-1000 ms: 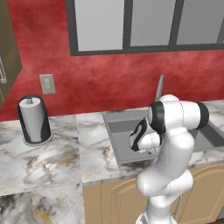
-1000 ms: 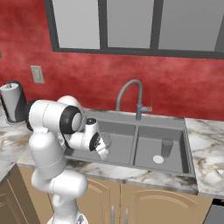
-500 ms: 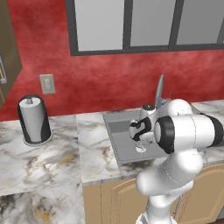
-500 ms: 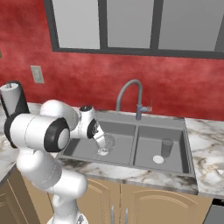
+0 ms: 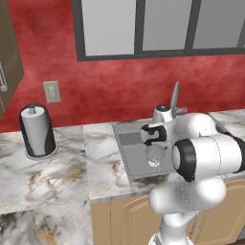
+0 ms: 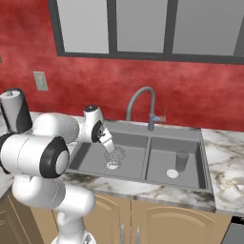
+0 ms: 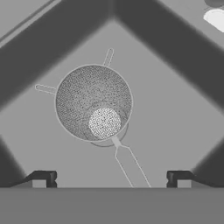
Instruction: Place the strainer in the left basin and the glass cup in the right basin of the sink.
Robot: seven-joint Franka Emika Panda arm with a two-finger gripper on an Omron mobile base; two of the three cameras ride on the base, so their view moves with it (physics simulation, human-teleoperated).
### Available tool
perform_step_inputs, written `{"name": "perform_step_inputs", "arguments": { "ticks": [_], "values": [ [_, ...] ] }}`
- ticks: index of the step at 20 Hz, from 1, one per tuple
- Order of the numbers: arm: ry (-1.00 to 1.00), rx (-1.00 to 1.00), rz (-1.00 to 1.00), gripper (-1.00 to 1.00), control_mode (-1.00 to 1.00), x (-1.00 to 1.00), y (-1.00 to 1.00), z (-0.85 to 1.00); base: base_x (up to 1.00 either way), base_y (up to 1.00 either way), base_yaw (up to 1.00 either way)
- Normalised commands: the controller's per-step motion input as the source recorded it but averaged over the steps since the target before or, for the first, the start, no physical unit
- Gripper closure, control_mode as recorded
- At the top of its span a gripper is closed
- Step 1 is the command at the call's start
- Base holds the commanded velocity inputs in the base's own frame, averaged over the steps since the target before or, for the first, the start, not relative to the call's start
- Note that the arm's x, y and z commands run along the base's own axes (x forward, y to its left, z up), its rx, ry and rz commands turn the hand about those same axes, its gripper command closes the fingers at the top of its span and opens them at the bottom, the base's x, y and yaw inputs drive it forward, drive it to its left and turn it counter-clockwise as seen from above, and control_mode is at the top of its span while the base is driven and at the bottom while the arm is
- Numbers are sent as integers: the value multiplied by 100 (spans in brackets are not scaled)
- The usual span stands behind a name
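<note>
While the arm reaches over the sink, one strainer lies on the floor of the left basin, sitting over that basin's round pale drain, which shows through the mesh in the hand view. One glass cup stands upright in the right basin, just beside its own drain. That makes two basins, two drains, one divider between them and one curved faucet at the back edge. One end effector hangs above the left basin with its fingertips spread as wide as they go and nothing between them — the strainer lies below it, apart from both tips, with its thin wire handle running back toward the gap between them. On the marble bench to the left stands one paper towel roll in a dark holder — well apart from the sink.
</note>
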Motion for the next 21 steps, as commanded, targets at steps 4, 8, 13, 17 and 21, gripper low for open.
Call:
{"name": "perform_step_inputs", "arguments": {
  "ticks": [4,8,13,17,21],
  "values": [
    [0,0,16,-100,-100,-18,16,73,0,0,0],
    [0,0,20,-100,-100,-18,16,72,0,0,0],
    [0,-2,21,-100,-100,-20,23,36,0,0,0],
    [0,-3,19,-100,-100,-23,26,3,0,0,0],
    [0,-6,18,-100,-100,-31,27,0,0,0,0]
  ]
}}
